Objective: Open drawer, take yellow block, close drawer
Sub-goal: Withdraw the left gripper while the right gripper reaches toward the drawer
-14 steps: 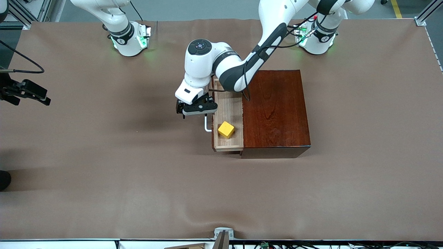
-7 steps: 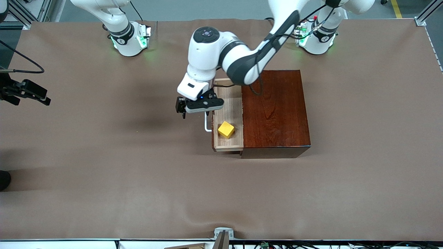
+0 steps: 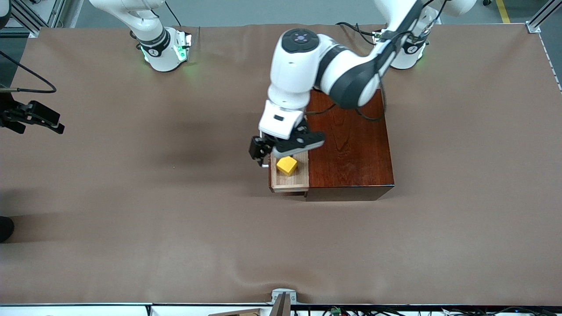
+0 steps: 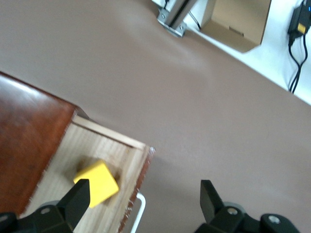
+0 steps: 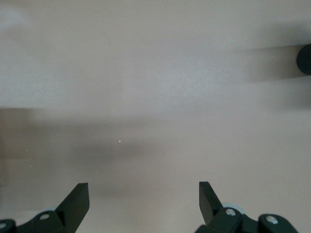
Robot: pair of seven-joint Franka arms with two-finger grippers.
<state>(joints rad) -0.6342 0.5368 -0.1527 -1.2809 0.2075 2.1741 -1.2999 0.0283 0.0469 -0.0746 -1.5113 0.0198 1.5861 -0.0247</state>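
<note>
The drawer (image 3: 290,180) stands pulled out of the dark reddish-brown box (image 3: 351,145), toward the right arm's end of the table. The yellow block (image 3: 286,165) lies in it, near its white handle (image 3: 264,166). My left gripper (image 3: 290,147) hangs open and empty over the drawer. In the left wrist view the left gripper (image 4: 145,196) straddles the drawer's front edge and handle (image 4: 137,213). One of its fingers (image 4: 77,194) looks right beside the block (image 4: 97,183) but is well above it. My right gripper (image 3: 35,117) waits open and empty over bare cloth at the right arm's end; the right wrist view shows it too (image 5: 144,199).
Brown cloth (image 3: 175,219) covers the table. A metal bracket (image 3: 283,296) sits at the table edge nearest the camera. The left wrist view shows that bracket (image 4: 172,17) with a cardboard box (image 4: 238,22) off the table past it.
My left gripper has risen and swung from beside the handle to over the open drawer and the block. The drawer, the block and the right arm have not moved.
</note>
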